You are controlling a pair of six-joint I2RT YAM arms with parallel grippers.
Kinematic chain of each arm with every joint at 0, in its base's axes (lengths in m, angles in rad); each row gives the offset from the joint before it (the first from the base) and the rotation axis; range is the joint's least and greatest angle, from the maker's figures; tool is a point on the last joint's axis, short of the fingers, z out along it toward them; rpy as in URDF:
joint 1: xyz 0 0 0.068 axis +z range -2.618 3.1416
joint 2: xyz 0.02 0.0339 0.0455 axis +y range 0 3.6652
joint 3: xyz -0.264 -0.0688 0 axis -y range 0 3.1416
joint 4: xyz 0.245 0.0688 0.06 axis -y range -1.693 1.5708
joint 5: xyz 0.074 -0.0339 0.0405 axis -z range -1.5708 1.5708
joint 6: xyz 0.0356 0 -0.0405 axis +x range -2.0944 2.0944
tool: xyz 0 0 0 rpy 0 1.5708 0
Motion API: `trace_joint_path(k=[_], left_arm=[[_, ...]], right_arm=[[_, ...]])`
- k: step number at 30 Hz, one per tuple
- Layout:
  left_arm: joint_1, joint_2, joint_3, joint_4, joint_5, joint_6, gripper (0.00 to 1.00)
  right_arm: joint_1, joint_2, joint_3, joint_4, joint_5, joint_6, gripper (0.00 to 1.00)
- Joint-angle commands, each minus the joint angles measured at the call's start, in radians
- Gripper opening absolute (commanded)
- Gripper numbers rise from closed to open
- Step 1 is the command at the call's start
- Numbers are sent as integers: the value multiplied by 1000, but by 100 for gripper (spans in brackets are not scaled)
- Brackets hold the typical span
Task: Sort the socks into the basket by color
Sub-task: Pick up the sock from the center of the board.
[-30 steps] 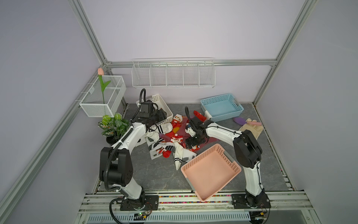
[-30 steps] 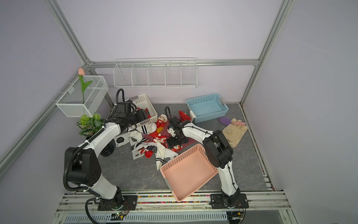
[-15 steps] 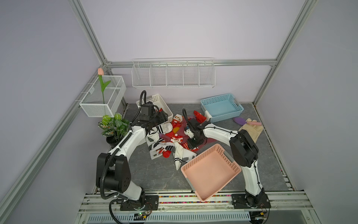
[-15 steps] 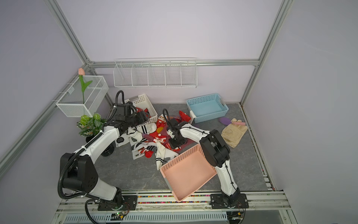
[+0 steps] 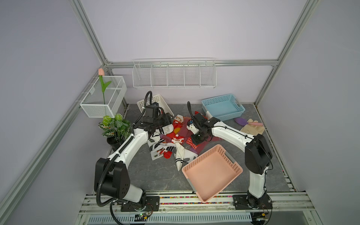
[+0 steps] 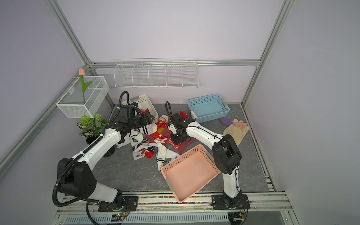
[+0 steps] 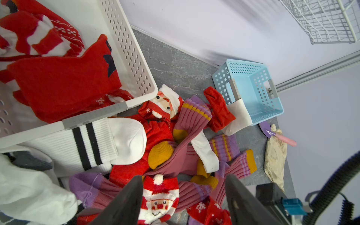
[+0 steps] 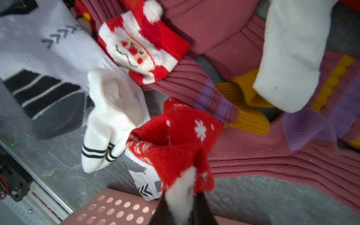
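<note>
**Right arm pinching a red sock, left arm open over the pile**

- right gripper (image 8: 181, 196): jaws clenched on the white cuff end of the red snowflake sock (image 8: 175, 136). The sock bunches up from the pinch, and its far end lies against the maroon-orange socks (image 8: 253, 155). Can't tell if it's clear of the worktop (image 5: 155, 175).
- The grip is at the front-right side of the sock pile (image 5: 175, 140), mid worktop, just behind the far rim of the pink basket (image 5: 202, 157).
- left gripper (image 7: 183, 176): jaws released, wide apart, nothing between the fingers (image 7: 124, 202). It hangs over a Santa sock (image 7: 159, 196) at the pile's back-left side, just beside the near corner of the white basket (image 7: 136, 58).
- white basket: back-left of the worktop, with red socks (image 7: 64, 81) inside. A white black-striped sock (image 7: 87, 144) touches its near rim from outside.
- blue basket (image 5: 224, 116): back edge, right of centre. A red white-cuffed sock (image 7: 220, 111) lies against its left corner.
- pink basket: front edge, right of centre, skewed, with its near corner over the front rail (image 5: 175, 198).
- The pile is red Santa, white black-marked and maroon-orange socks, all overlapping.
- Right edge: beige gloves (image 5: 252, 129) with the purple trowel (image 5: 240, 121) touching them, well apart from the pile.
- Left edge: plant (image 5: 116, 126).
</note>
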Motion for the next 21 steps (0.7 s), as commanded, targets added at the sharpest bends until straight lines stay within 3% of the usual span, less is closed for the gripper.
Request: trace_joint_path(k=[1, 4, 13, 21], left_arm=[[-19, -31, -34, 8, 35, 19, 62], [-34, -50, -76, 54, 85, 5, 62], [-76, -98, -206, 240, 221, -74, 63], [-138, -73, -250, 366, 253, -134, 64]], right_arm=[[-21, -35, 11, -4, -67, 14, 11], [-46, -62, 7, 33, -130, 45, 7], [-106, -108, 1, 134, -310, 128, 8], [-124, -124, -41, 207, -395, 178, 11]])
